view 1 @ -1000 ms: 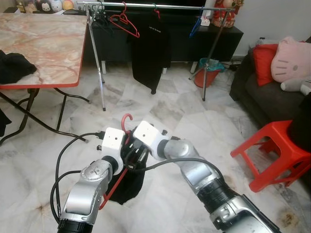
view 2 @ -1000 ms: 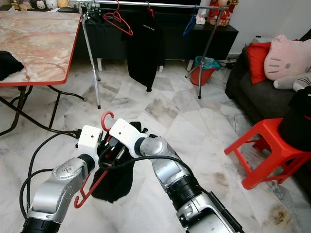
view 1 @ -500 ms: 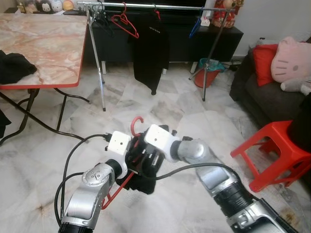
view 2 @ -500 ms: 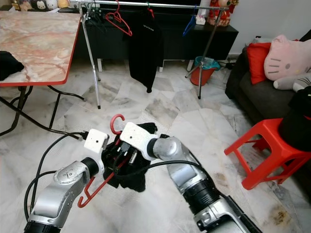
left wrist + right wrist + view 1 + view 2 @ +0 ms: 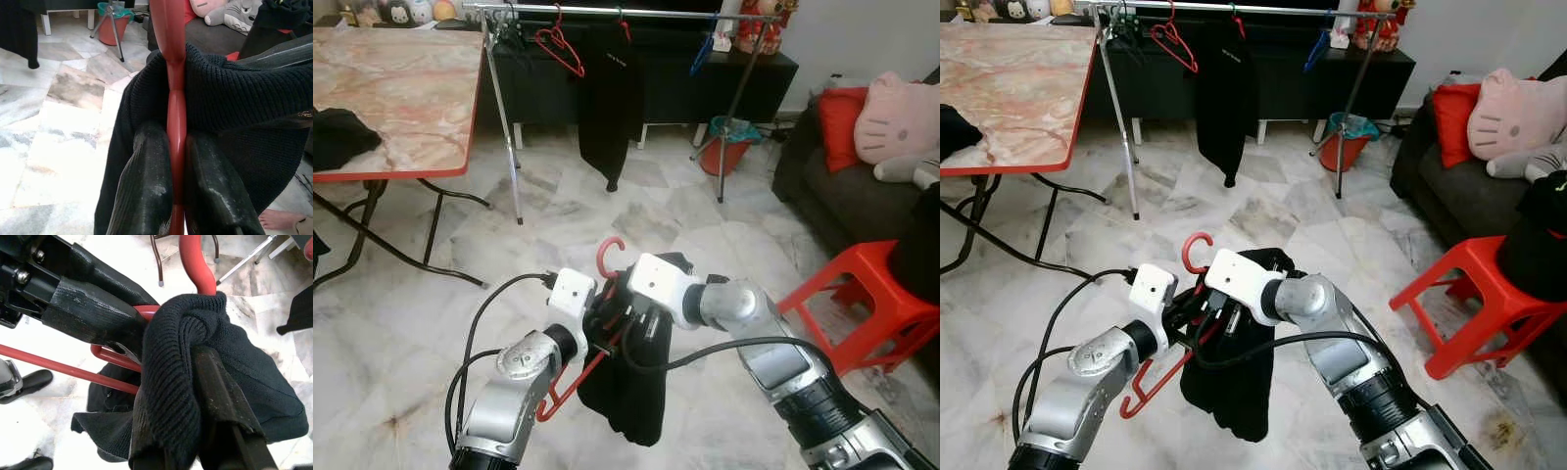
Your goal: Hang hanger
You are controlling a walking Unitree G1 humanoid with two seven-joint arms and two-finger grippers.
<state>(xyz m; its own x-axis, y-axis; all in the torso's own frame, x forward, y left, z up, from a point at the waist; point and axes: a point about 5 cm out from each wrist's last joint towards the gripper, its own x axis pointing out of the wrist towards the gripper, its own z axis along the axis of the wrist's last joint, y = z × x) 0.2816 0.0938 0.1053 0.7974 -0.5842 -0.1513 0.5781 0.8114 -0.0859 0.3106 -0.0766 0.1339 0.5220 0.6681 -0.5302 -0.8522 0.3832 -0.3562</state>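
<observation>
Left tool pinches the neck of the red hanger, held low above the marble floor. Right tool is pressed onto the black garment draped over it. Clothes rail stands far beyond, well apart.

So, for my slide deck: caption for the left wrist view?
Left gripper shut on the red hanger, black knit garment draped over it.

- Black knit garment bunched over a right gripper finger.
- Red hanger hook rose above it.
- Left gripper's fingers gripped the hanger.
</observation>
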